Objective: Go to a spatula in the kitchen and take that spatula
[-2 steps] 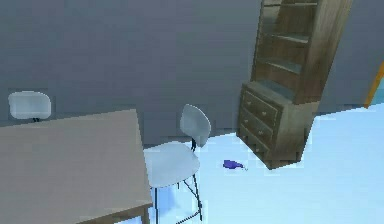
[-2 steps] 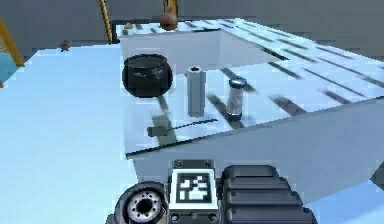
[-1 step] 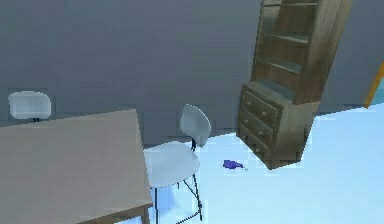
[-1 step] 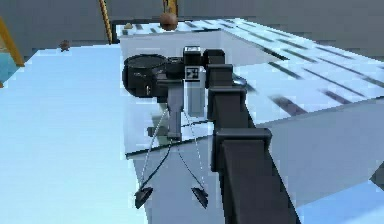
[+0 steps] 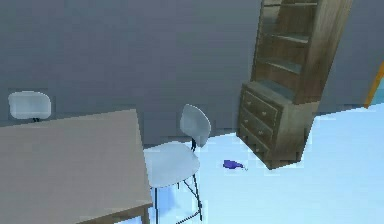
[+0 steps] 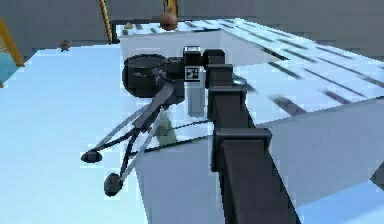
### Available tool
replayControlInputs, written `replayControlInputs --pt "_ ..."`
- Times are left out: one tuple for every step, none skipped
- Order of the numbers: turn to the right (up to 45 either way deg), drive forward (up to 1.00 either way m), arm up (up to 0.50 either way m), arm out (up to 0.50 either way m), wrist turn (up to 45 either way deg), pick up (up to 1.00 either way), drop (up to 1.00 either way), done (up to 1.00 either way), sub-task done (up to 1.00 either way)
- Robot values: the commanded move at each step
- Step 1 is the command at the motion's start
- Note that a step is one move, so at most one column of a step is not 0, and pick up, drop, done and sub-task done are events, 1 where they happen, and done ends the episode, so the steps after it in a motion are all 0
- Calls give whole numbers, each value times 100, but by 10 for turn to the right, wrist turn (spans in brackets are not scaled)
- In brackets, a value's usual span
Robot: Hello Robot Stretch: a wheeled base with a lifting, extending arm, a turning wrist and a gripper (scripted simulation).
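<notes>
In the arm side view my dark arm [image 6: 245,160] rises from the bottom edge. It ends at two white marked squares [image 6: 195,62]. Left of the squares sits the gripper's round dark body, and its two thin fingers [image 6: 128,135] slant down to the left. The gripper [image 6: 104,169] has only pale bare floor at its far end and holds nothing. A small blue-purple thing [image 5: 233,164] lies on the floor in the forward view, between a white chair and a wooden cabinet; its shape is too small to name.
A grey-brown table [image 5: 60,165] takes the forward view's lower left, with white chairs [image 5: 180,155] beside and behind it. A tall wooden cabinet with drawers and shelves [image 5: 285,80] stands at the right. In the arm side view a white striped-top block [image 6: 300,70] lies under and beyond the arm.
</notes>
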Motion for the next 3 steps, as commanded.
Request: replayControlInputs --pt "0 0 0 0 450 0 0 0 0" --pt "0 0 0 0 450 0 0 0 0" --pt "0 0 0 0 30 0 0 0 0"
